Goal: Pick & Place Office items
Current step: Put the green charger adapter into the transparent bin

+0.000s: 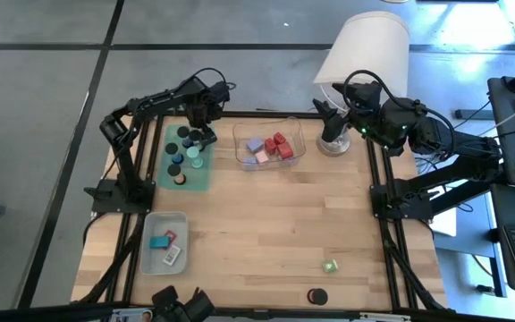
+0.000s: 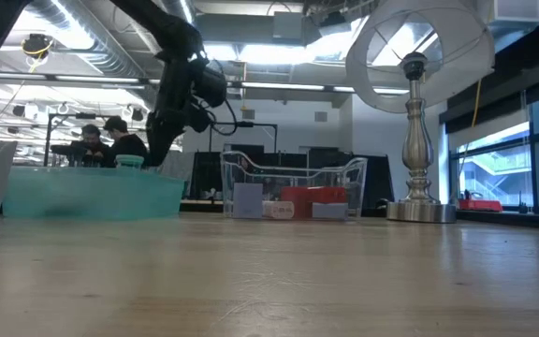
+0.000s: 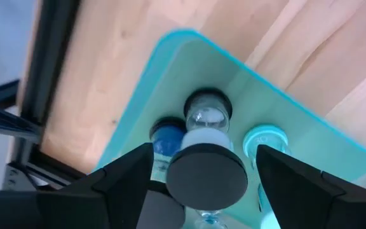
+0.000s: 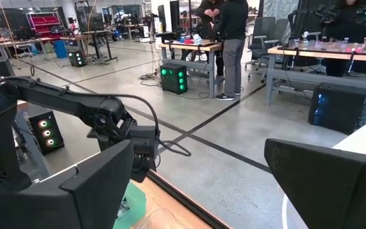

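**Left gripper parted over the teal mat, right arm parked by the lamp**

The wooden table (image 1: 257, 224) fills the middle of the high view. At about one o'clock on it stands the white-shaded lamp (image 1: 365, 45), its metal foot beside the right gripper (image 1: 329, 114), which hovers there with its fingers spread wide and nothing between them. At twelve o'clock sits the clear tray (image 1: 269, 143), holding red, lilac and pink blocks (image 1: 274, 148). At about ten o'clock lies the teal mat (image 1: 189, 157), dotted with black round caps (image 1: 181, 159) and a teal piece. At about eight o'clock the grey tray (image 1: 164, 241) carries a teal block and flat labelled rectangles (image 1: 170, 256).

The left gripper (image 1: 200, 134) hangs over the far end of the teal mat. In the left wrist view its fingers (image 3: 129, 178) stand apart on either side of a black cap (image 3: 206, 178), which sits atop other pieces on the mat; a gap shows on each side, so the cap is not clamped.

Two strays lie apart near the front edge: a green little block (image 1: 330, 266) at about five o'clock, and a black cap (image 1: 316, 296) just nearer the edge.
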